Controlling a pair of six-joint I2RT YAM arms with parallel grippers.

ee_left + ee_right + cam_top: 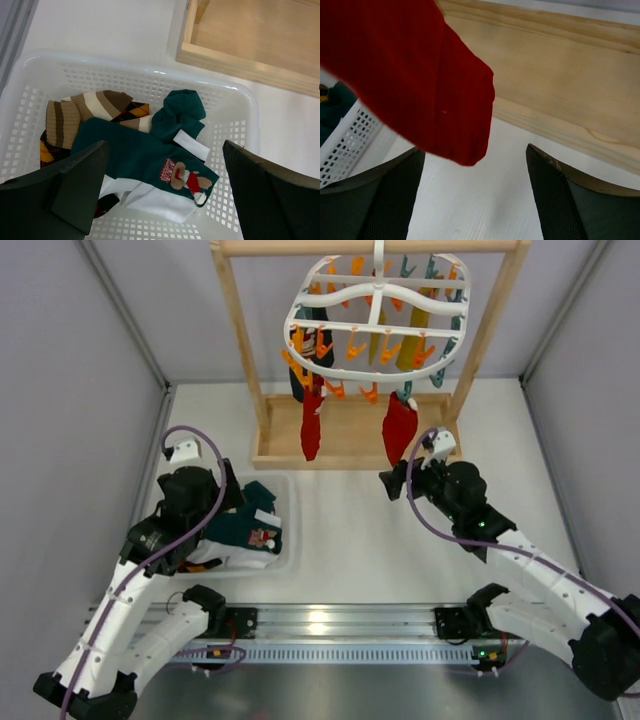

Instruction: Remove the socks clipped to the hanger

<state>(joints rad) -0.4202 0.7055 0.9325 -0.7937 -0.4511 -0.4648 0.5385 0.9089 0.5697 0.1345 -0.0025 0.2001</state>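
The white oval hanger (380,315) hangs from the wooden stand's top bar, with orange and teal pegs. Two red socks hang from it, one at the left (312,425) and one at the right (399,430). Mustard socks (412,340) and a dark sock (318,345) hang further back. My right gripper (396,478) is open just below the right red sock, whose toe (420,75) hangs above and between its fingers without touching them. My left gripper (240,505) is open over the white basket (240,115), above a green sock (140,155).
The light wooden stand (350,445) has a flat base and two uprights behind the socks; its base shows in the right wrist view (560,85). The basket (285,565) at the left holds green, brown-striped (85,112) and white socks.
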